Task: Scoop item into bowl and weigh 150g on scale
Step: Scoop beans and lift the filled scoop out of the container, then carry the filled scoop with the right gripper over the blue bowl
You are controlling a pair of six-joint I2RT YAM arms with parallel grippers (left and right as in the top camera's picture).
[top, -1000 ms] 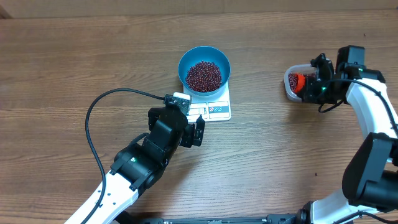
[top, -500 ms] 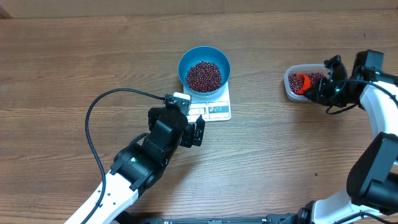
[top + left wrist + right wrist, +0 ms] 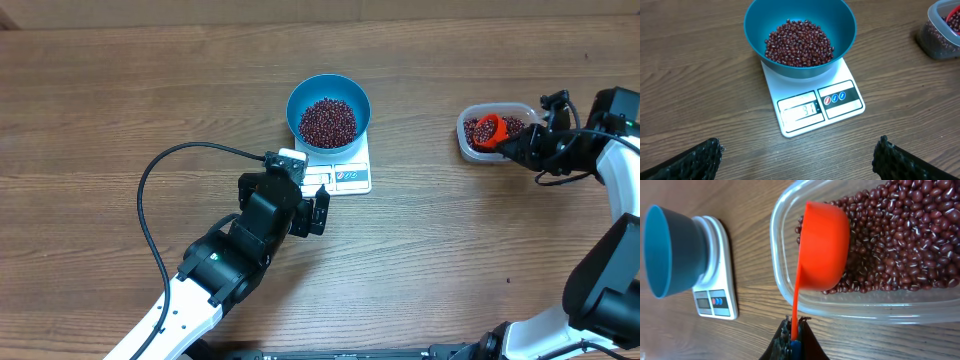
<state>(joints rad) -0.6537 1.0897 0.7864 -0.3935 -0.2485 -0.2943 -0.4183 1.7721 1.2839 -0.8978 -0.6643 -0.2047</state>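
Far left: black cable [image 3: 148, 205] loops over the wood table [image 3: 100, 100]. Left gripper [image 3: 797, 146] parked near-left of the scale, jaws spread wide, holding nothing, pointed at the scale.

Centre: blue bowl [image 3: 296, 95] sits on the white scale [image 3: 350, 172] and covers its far half. Maroon beans [image 3: 328, 120] heaped in the bowl bottom, well under the rim. Display [image 3: 800, 108] is lit with digits showing. They look like "31", possibly with a leading digit lost in glare, so can't confirm. Button panel is just right of the display.

Right: clear plastic tub [image 3: 465, 145] well apart from the scale, with more beans [image 3: 900, 240] inside. Orange scoop [image 3: 488, 130] is inside the tub, cup turned on edge against the bean heap near the left wall. Can't tell if it's loaded, since the wrist view shows only the cup's back.

Far right: right gripper [image 3: 793, 337] clamped tight on the scoop's thin handle, handle crossing the tub rim.

Step (judgement): reloading at the tub, one more scoop in a fill-to-target cycle.

Next move probably calls for:
- Push the cup into the beans and roll it mouth-up.
- Lift clear of the rim.
- Carry it left over the bowl.
- Tip slowly, small amounts, against the display.

Risks: beans spilling on the way, overshooting the target.
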